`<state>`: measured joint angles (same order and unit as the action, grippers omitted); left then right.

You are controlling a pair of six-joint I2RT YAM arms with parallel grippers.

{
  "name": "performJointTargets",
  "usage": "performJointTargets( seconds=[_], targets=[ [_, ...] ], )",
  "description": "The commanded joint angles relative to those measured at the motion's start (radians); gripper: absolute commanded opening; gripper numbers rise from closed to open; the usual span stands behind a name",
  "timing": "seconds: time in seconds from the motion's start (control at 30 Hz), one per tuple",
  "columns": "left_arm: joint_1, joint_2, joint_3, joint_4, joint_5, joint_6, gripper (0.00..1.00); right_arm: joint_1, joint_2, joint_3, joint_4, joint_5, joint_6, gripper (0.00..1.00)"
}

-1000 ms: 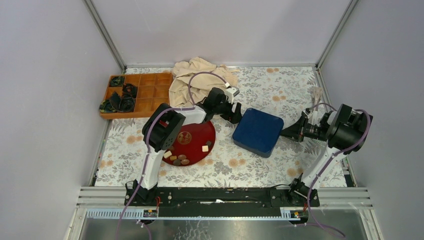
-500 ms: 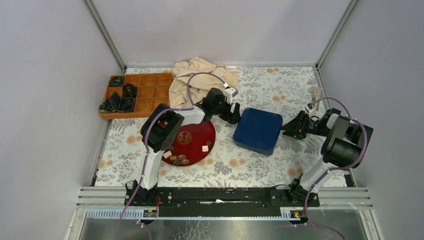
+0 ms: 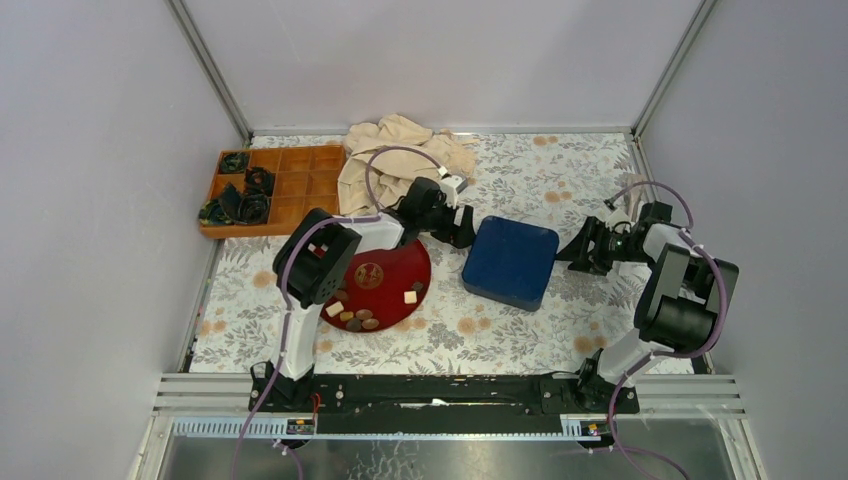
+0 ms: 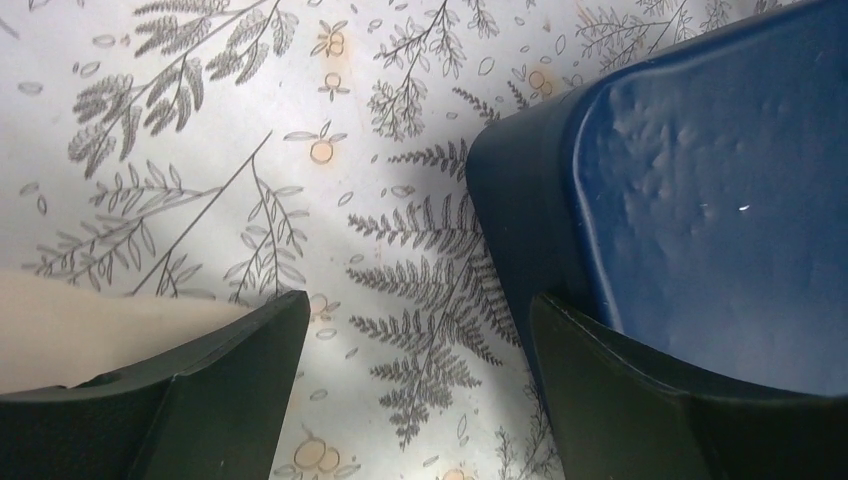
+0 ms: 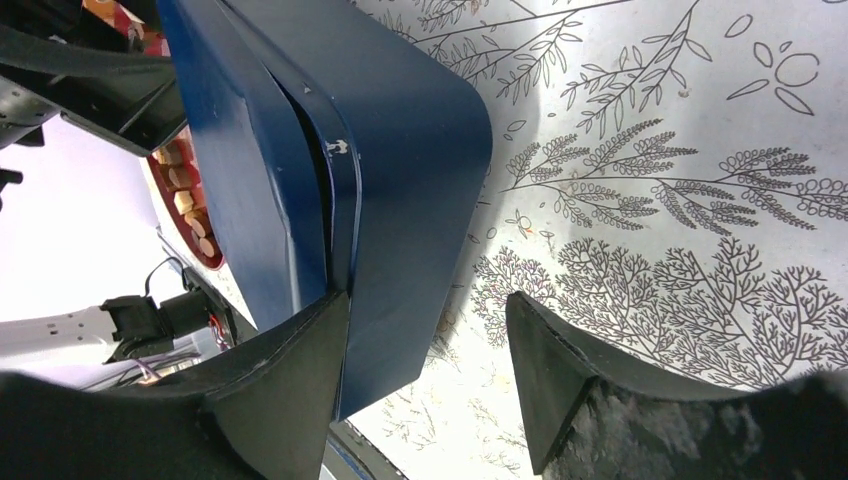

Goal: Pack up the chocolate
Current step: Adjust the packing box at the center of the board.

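Chocolate (image 3: 355,318) lay on a round red plate (image 3: 395,262) left of centre on the flower-patterned table (image 3: 560,170). A cluster of brown and cream pieces sat at the plate's near edge, and two more pieces lay near its right edge. None of it was inside the box.

The box (image 3: 512,262) was dark blue and square with rounded corners. It stood just right of the plate, not touching it. The right wrist view showed a seam along its side (image 5: 400,150) and part of the plate with pieces on it beyond the box.

The left gripper (image 3: 466,236) sat low at the box's far left corner, its arm reaching over the plate. In its wrist view the left gripper (image 4: 415,390) stood released, jaws wide apart and nothing between them but table. One finger overlapped the corner of the box (image 4: 720,200); contact could not be confirmed.

The right gripper (image 3: 572,252) sat low at the right side of the box. In its wrist view the right gripper (image 5: 430,390) was also released. One finger lay along the box wall, the other stood clear over bare table, and nothing was grasped.

An orange compartment tray (image 3: 300,185) at the far left held dark items (image 3: 240,195) in its left cells. A beige cloth (image 3: 400,150) lay bunched just right of it.
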<state>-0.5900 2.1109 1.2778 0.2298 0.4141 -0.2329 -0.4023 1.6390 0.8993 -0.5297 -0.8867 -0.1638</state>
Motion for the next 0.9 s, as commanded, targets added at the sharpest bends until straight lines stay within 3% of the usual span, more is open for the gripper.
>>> performJointTargets(
  seconds=[0.0, 0.37, 0.5, 0.6, 0.67, 0.73, 0.87],
  targets=[
    [0.002, -0.072, -0.046, -0.036, -0.008, -0.054, 0.90, 0.036, -0.049, 0.004, 0.019, 0.013, 0.085, 0.67],
    [0.038, -0.251, -0.106, -0.101, -0.092, 0.012, 0.89, 0.026, -0.091, 0.027, 0.036, 0.060, 0.037, 0.57],
    [0.032, -0.382, -0.241, -0.099, -0.082, -0.023, 0.85, 0.032, -0.052, 0.080, 0.125, 0.131, 0.053, 0.30],
    [0.001, -0.479, -0.352, -0.124, -0.081, -0.038, 0.78, 0.057, 0.053, 0.176, 0.096, 0.137, 0.041, 0.16],
    [-0.039, -0.536, -0.417, -0.153, -0.085, -0.046, 0.69, 0.078, 0.096, 0.203, 0.115, 0.164, 0.051, 0.13],
    [-0.083, -0.576, -0.482, -0.143, -0.073, -0.085, 0.53, 0.105, 0.159, 0.242, 0.107, 0.180, 0.048, 0.13],
    [-0.184, -0.546, -0.545, -0.093, -0.039, -0.162, 0.44, 0.145, 0.271, 0.330, 0.033, 0.156, 0.013, 0.13]
  ],
)
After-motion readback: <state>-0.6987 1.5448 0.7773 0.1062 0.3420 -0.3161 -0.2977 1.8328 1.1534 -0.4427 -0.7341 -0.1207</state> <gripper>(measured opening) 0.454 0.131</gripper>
